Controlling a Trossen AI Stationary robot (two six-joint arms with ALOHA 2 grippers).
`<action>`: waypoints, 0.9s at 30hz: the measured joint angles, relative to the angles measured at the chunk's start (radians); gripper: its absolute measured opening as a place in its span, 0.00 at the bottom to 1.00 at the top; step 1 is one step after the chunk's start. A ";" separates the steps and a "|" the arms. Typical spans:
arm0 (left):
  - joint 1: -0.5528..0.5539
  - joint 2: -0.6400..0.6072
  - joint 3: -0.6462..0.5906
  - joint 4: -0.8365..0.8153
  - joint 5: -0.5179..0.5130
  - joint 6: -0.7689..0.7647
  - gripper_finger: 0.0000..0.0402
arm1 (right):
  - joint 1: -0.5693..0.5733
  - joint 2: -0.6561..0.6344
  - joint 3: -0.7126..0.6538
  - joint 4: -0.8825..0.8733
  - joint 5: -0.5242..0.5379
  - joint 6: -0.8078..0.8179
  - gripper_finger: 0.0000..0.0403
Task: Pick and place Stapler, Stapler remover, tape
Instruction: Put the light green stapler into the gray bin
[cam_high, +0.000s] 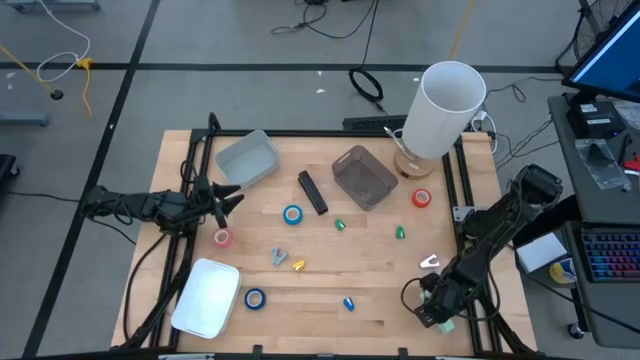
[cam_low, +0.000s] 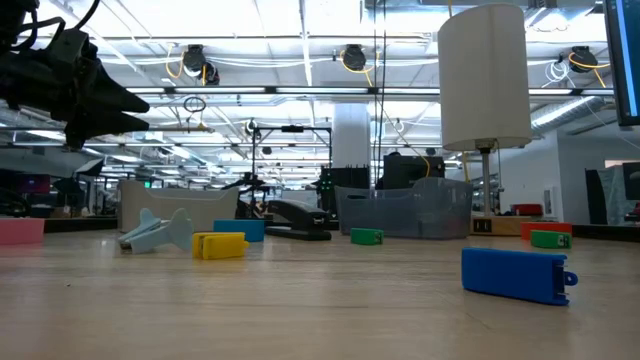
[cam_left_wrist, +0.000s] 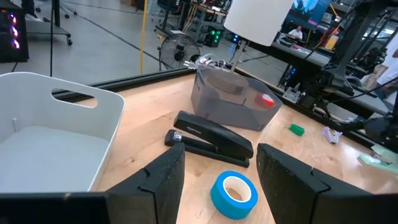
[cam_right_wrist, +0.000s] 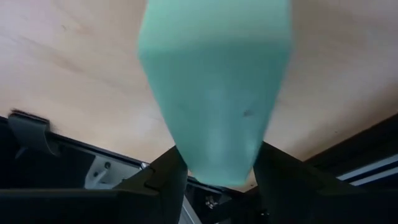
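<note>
Lying just ahead of the left gripper's (cam_left_wrist: 217, 171) spread fingers: blue tape (cam_left_wrist: 234, 194), black stapler (cam_left_wrist: 211, 137) beyond.

table (cam_high: 380, 290): pale wood, matt, fine grain, framed by a black metal rail at its edges. stapler (cam_left_wrist: 211, 137): black, smooth, slight gloss, plastic-looking; blue tape roll (cam_left_wrist: 234, 195) beside it has a smooth satin face and a white core. grey bin (cam_left_wrist: 233, 102) is translucent plastic, white bin (cam_left_wrist: 56, 130) is opaque matt plastic; pale green piece (cam_right_wrist: 214, 87) between the right fingers looks smooth and matt.
</note>
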 joint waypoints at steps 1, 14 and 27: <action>0.000 0.000 0.000 0.000 0.000 0.000 0.50 | 0.001 0.008 0.000 0.014 -0.003 0.002 0.37; 0.000 0.000 0.000 0.016 0.000 -0.033 0.50 | 0.000 -0.003 -0.002 0.030 0.031 0.008 0.29; 0.000 0.000 0.000 0.017 0.000 -0.286 0.50 | -0.095 -0.167 -0.002 0.038 0.352 -0.091 0.29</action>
